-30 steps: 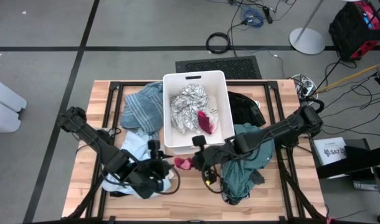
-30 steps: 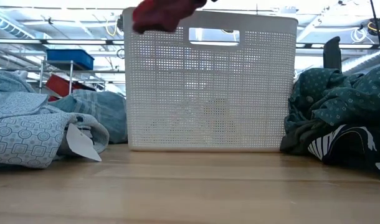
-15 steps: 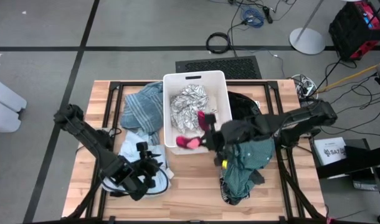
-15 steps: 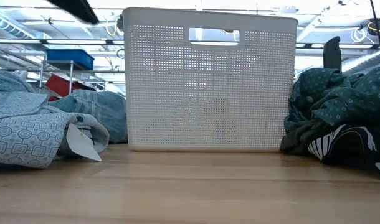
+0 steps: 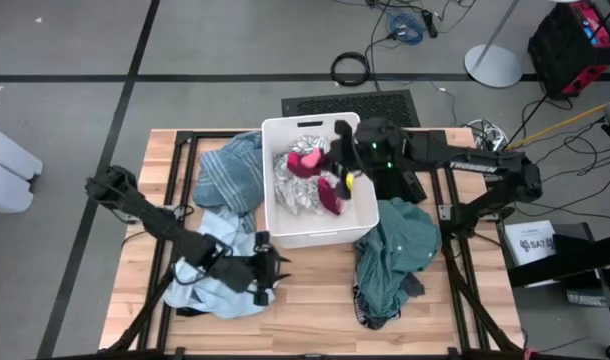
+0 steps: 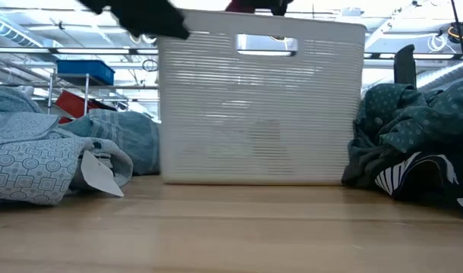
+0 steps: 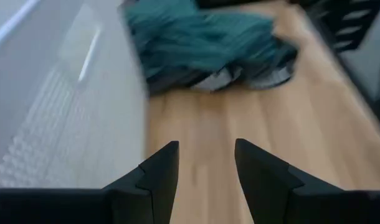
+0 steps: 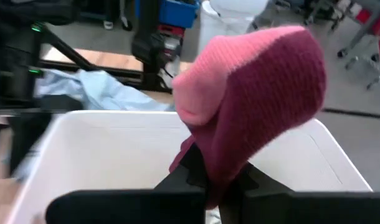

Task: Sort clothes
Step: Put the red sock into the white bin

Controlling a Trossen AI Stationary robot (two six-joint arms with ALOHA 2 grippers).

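Left tool (image 5: pixel 268 272), lower centre-left of the high view: fingers spread, empty, low over the bare wooden surface (image 5: pixel 305 300) just beside the light blue shirt (image 5: pixel 217 262), pointing toward the teal garment (image 5: pixel 395 250)

White bin (image 5: pixel 315 127), centre: holds the white-grey patterned cloth (image 5: pixel 300 175) and a dark magenta piece (image 5: pixel 330 195). Blue striped garment (image 5: pixel 230 175) lies against its left wall

Right tool (image 5: pixel 337 150), above the bin's upper right: fingers pressed together, pinching a pink knit piece (image 8: pixel 252 106), which dangles over the bin's interior

Handling, judged: the pink piece is light, soft, limp; it bunches and drapes, won't slip much on a pinch. Best taken at a gathered fold, not a loose edge. Should fall clear once released

Against a second ago: the pink piece was low at the bin's front edge, now raised over the bin; right arm swung from lower centre to upper right. Left tool moved slightly right. Bin blurred in the low view, likely nudged
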